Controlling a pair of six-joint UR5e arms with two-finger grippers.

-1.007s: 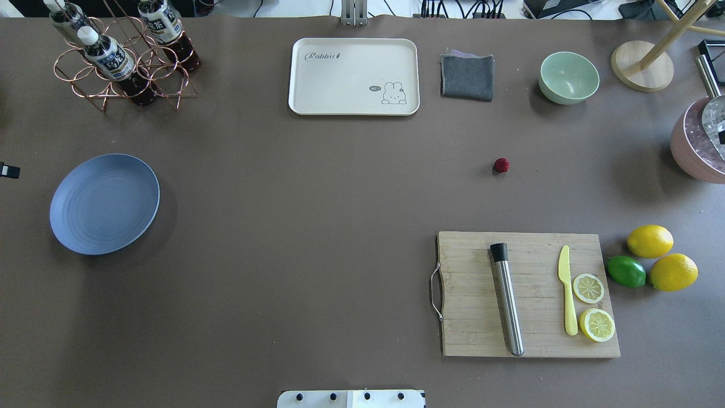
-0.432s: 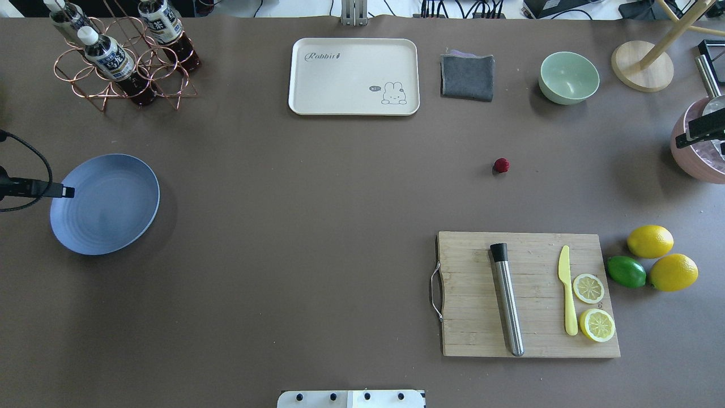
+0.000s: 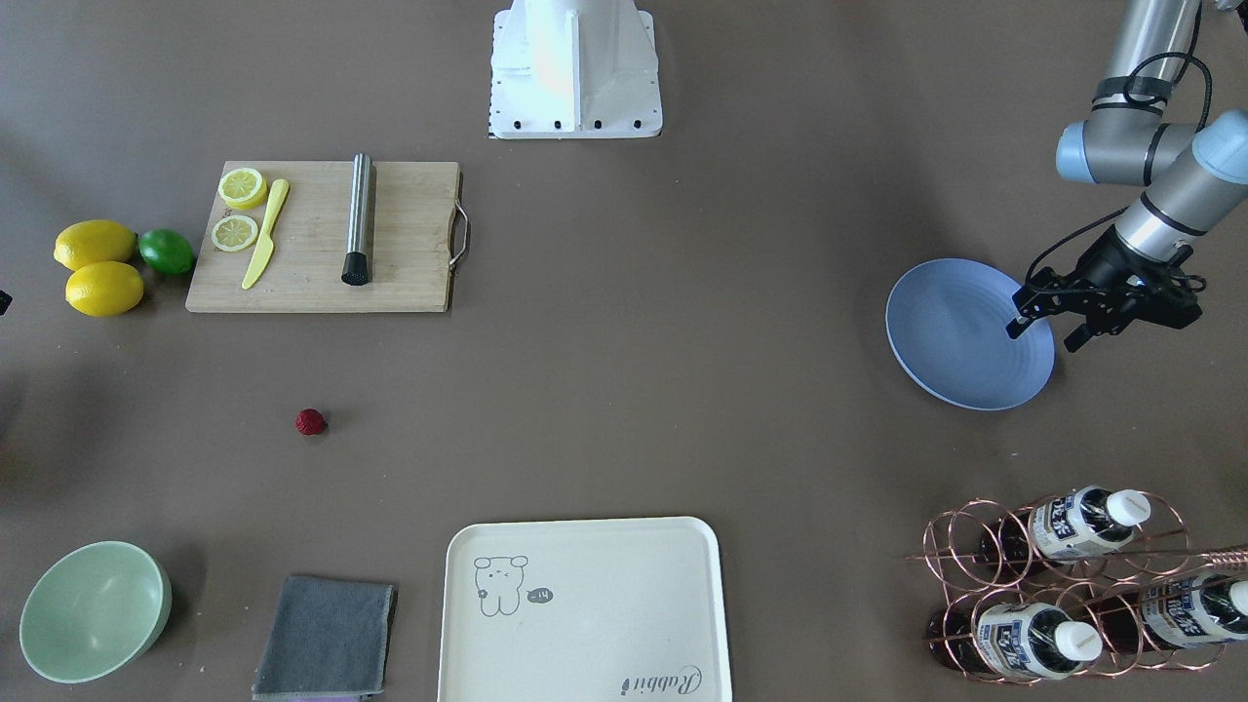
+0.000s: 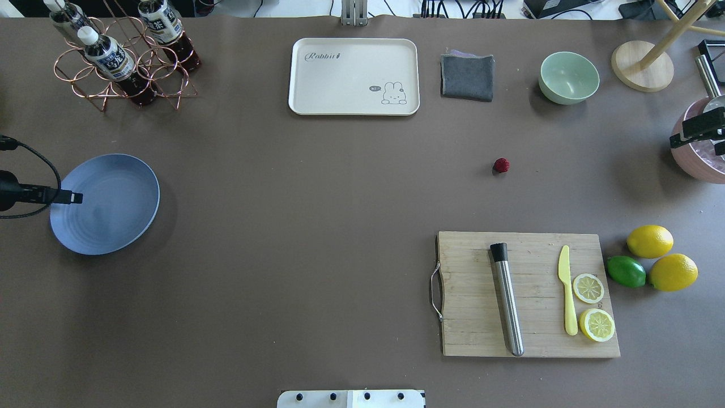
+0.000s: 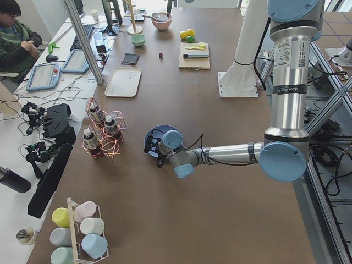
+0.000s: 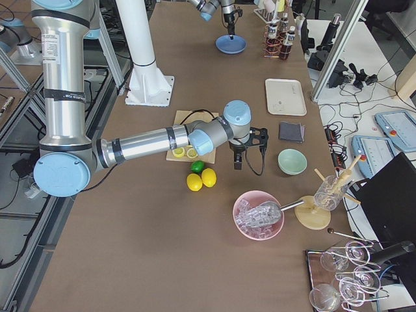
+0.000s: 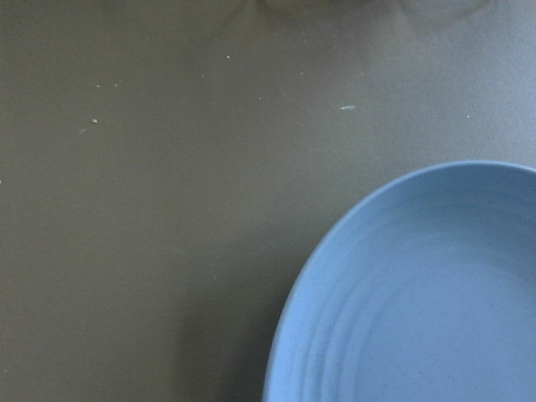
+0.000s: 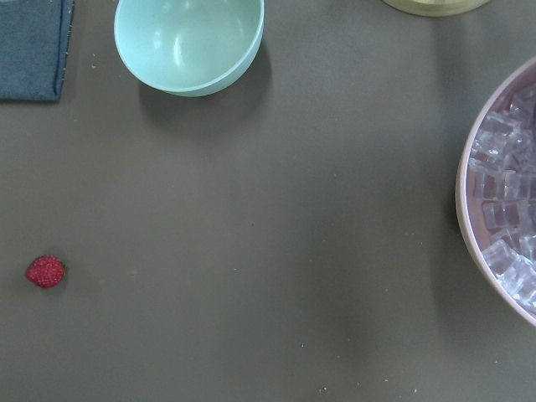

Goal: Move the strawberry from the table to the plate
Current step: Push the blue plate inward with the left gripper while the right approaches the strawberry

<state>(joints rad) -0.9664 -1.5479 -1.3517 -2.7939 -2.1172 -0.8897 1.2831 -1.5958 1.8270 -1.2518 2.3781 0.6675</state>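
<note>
The strawberry (image 4: 500,165) (image 3: 310,421) (image 8: 45,270), small and dark red, lies alone on the brown table (image 4: 317,187) between the grey cloth and the cutting board. Far to the left sits the light-blue plate (image 4: 113,215) (image 3: 951,331) (image 7: 435,310), with nothing in it. My left gripper (image 3: 1043,336) (image 4: 73,198) hovers open over the plate's outer rim, holding nothing. At the right edge of the overhead view, my right gripper (image 4: 699,136) hangs open over bare table beside the pink bowl, well to the right of the berry.
A pink bowl of ice (image 4: 699,156) is beside the right gripper. A green bowl (image 4: 568,76), grey cloth (image 4: 467,76) and cream tray (image 4: 354,76) line the far side. A cutting board (image 4: 527,294), lemons (image 4: 649,241) and bottle rack (image 4: 122,56) also stand here.
The left gripper has come in from the left edge over the plate's rim. The right gripper has entered at the right edge above the table beside the pink bowl. The strawberry has not moved.
</note>
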